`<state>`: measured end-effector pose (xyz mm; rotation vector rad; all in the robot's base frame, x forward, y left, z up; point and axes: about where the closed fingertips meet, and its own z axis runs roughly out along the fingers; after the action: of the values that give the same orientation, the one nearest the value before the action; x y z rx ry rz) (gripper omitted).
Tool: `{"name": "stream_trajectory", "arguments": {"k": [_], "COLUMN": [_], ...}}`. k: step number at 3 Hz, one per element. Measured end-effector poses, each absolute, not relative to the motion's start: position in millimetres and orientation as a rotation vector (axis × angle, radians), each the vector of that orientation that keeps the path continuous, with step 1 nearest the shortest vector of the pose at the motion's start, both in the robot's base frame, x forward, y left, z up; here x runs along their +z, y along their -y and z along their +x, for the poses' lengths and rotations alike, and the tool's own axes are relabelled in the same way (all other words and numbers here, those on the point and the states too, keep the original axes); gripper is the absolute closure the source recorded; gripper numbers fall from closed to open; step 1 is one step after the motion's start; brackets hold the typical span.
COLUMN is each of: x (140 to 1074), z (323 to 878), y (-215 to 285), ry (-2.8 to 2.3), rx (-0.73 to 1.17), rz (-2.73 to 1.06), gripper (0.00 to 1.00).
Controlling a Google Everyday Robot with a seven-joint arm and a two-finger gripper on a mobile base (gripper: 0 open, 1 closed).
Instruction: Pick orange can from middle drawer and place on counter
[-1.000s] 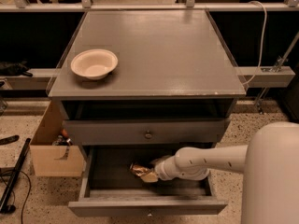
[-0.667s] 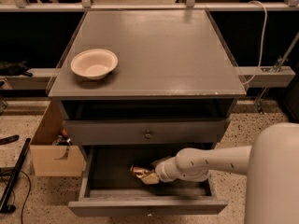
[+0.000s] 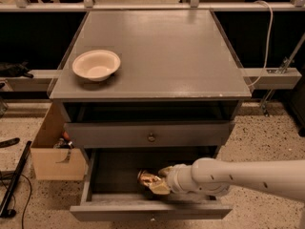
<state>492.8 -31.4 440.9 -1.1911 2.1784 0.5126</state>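
The middle drawer (image 3: pixel 95 175) is pulled open at the bottom of the grey cabinet, showing its dark floor. The orange can (image 3: pixel 146 177), shiny, golden and crinkled, is held in my gripper just above that floor. My gripper (image 3: pixel 159 180) reaches into the drawer from the right on a white arm (image 3: pixel 248 175) and grips the can's right side. Part of the can is hidden behind it. The counter (image 3: pixel 162 51) is the flat grey cabinet top above.
A cream-white bowl (image 3: pixel 96 65) sits on the counter's left side. A shut grey drawer front with a round knob (image 3: pixel 151 137) is above the open drawer. A cardboard box (image 3: pixel 55 156) stands on the floor to the left. A white cable (image 3: pixel 268 37) hangs at right.
My gripper has moved up and slightly right, holding the can. The can has come up off the drawer floor with it.
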Motion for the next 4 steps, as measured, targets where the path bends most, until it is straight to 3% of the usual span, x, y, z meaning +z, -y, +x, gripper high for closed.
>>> {"name": "stream_trajectory", "arguments": {"k": [3,4], "x": [619.9,619.9], "z": [472.1,472.1], "y": [65.0,65.0], "ry": [-2.101,-2.101], "rx": [0.412,0.412], "rz": [-1.285,-1.285], "gripper": [1.00,1.00]}}
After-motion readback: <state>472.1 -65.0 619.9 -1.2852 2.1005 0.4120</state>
